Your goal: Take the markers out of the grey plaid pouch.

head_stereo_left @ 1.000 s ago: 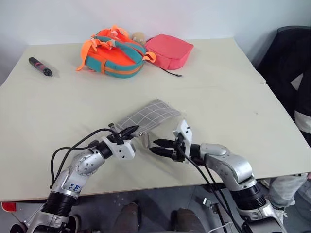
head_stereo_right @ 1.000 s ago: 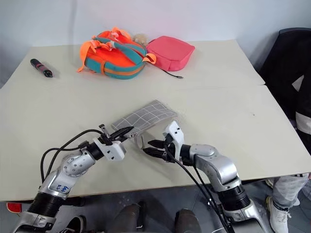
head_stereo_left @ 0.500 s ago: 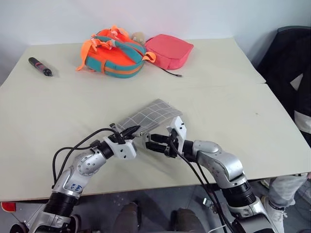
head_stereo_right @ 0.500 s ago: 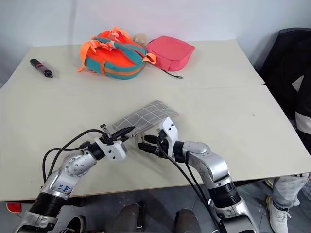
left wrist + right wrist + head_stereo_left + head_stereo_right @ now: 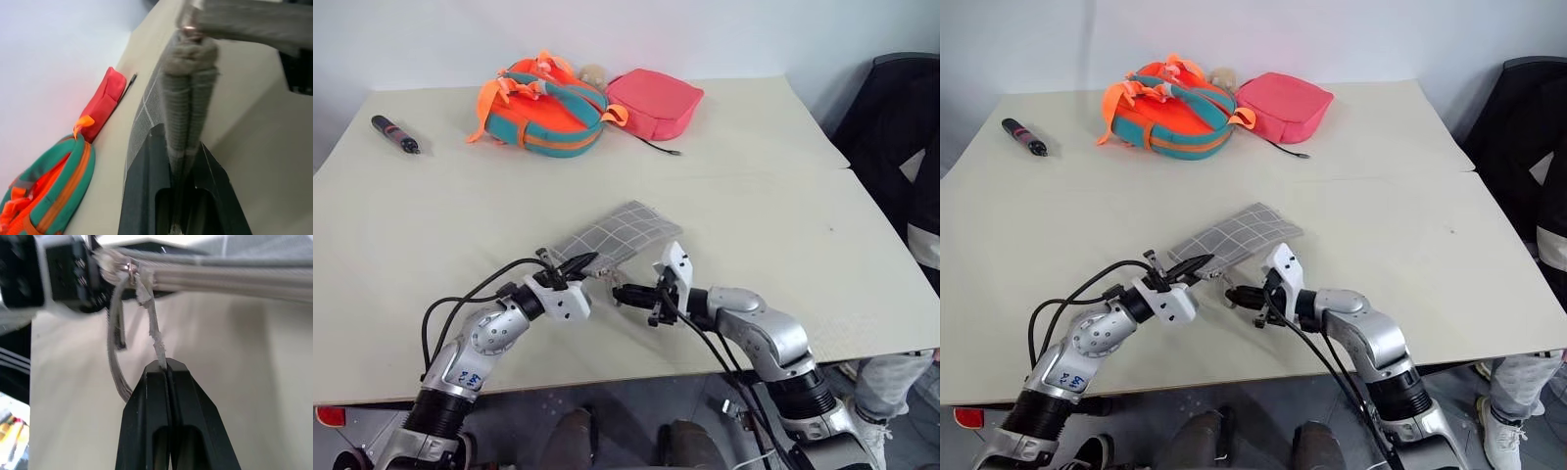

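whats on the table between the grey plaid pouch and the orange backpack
Nothing: in the left eye view, bare tabletop separates the grey plaid pouch from the orange backpack.

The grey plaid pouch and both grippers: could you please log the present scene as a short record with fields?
pouch: grey plaid pouch with its near end lifted, far end on the table
left gripper: left gripper shut on the pouch's near end
right gripper: right gripper shut on the zipper pull
markers: not seen
far edge: orange and teal backpack, pink pouch, black-and-red tool
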Controlling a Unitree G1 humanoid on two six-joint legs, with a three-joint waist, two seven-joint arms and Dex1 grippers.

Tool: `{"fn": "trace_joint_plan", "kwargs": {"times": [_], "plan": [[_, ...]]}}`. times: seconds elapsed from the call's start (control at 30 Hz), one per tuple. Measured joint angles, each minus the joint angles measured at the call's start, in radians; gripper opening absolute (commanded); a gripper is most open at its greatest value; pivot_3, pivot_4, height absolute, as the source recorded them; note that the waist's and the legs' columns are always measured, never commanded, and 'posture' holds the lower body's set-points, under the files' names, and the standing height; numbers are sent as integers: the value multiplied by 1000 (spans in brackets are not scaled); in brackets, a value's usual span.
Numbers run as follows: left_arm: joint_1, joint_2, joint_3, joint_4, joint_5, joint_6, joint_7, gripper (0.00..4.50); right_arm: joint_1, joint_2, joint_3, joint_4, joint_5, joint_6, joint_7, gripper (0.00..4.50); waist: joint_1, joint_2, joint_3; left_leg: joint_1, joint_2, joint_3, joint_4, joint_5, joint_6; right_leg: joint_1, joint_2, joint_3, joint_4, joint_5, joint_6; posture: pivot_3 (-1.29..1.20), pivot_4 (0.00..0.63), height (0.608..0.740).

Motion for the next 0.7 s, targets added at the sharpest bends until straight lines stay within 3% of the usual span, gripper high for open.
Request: {"fn": "trace_joint_plan", "kwargs": {"times": [0.37,0.7], "plan": [[27,69,2,8,2,-56,-4,0,-18,-140,-10,8,-30,-77,67,22,0,0,0,0,0,0,0,0,0,0,0,0,0,0,0,0,150,740],[32,70,3,10,2,-67,4,0,-35,-154,-13,97,-70,-152,85,22,0,0,0,0,0,0,0,0,0,0,0,0,0,0,0,0,150,740]]}}
